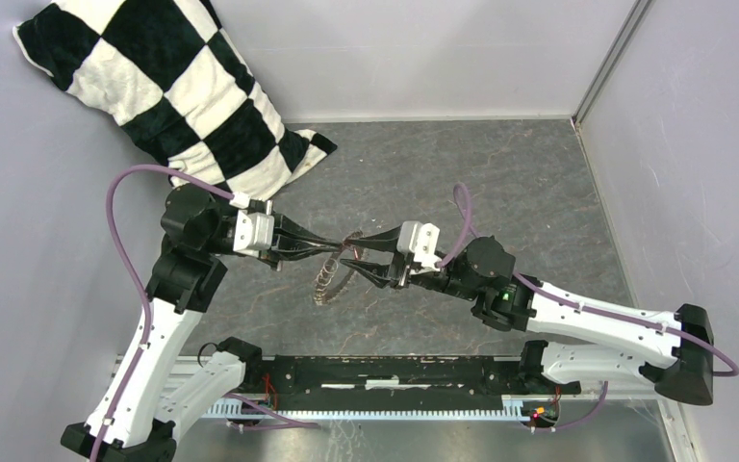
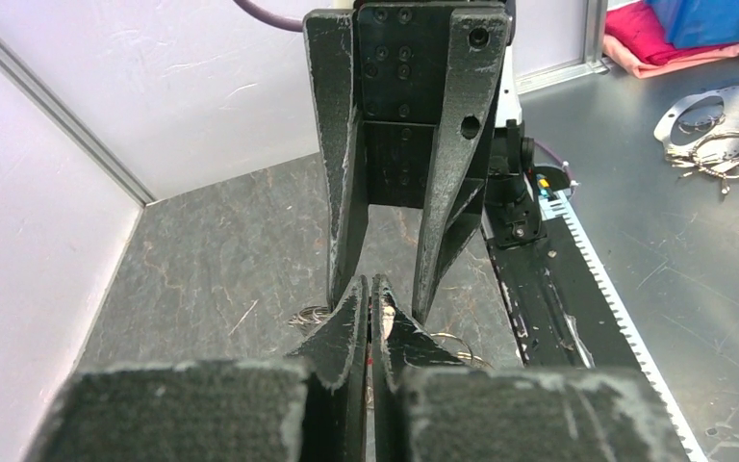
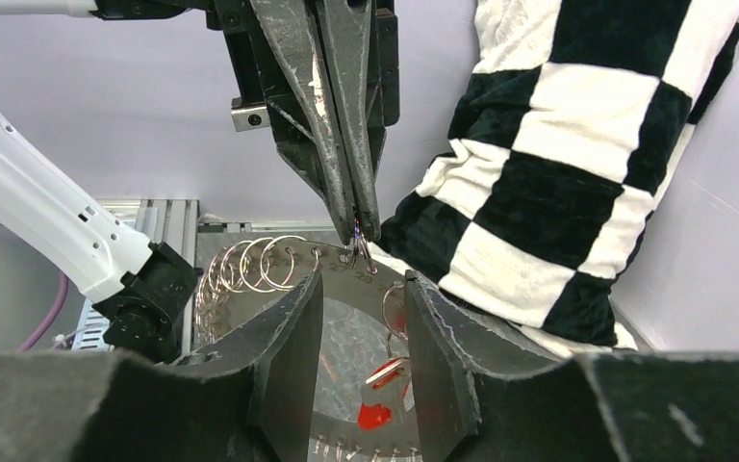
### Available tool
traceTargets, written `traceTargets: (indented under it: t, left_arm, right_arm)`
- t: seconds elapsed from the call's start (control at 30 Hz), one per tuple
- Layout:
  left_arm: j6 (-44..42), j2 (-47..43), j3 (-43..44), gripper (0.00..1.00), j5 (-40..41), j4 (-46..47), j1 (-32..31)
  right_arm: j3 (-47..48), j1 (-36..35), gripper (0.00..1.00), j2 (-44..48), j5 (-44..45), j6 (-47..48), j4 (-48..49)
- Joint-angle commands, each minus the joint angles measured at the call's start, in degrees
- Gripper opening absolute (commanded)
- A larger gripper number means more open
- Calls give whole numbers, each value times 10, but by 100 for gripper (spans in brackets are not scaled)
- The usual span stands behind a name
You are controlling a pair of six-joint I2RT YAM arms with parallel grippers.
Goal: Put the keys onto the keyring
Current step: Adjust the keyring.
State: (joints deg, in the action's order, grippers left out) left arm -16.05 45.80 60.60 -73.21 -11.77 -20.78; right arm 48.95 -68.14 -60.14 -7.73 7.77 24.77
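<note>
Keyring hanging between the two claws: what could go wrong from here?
The left gripper pinches the keyring only at its top edge, so it might slip and fall. The right gripper stands open right by the dangling red tag; closing could snag it. The two grippers are nearly tip to tip and might bump.

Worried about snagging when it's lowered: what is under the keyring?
Grey table shows beneath the keyring, hanging from the shut left tool. The ring itself covers the spot directly below.
</note>
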Motion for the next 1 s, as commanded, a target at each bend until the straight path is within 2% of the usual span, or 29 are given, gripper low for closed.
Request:
traceTargets:
  t: [0.0,0.4,0.67,0.77,0.97]
  left_arm:
    - [18,-6,1,2,-18,31,-4]
    - [-113,-5,16,2,-40,-106,-4]
    - [-123,-3,19,2,-37,-108,-4]
    - [-123,-5,19,2,-35,-108,-4]
    - [-120,-6,20,2,-37,-108,-4]
  right_arm:
    - [24,-2,43,-12,-10,-7,23]
    - [32,-2,39,-17,-3,-4,22]
    - [42,-2,35,-35,-23,-11,13]
    - [43,-2,29,-40,-23,-13,12]
    - [53,-2,7,-45,-25,-9,11]
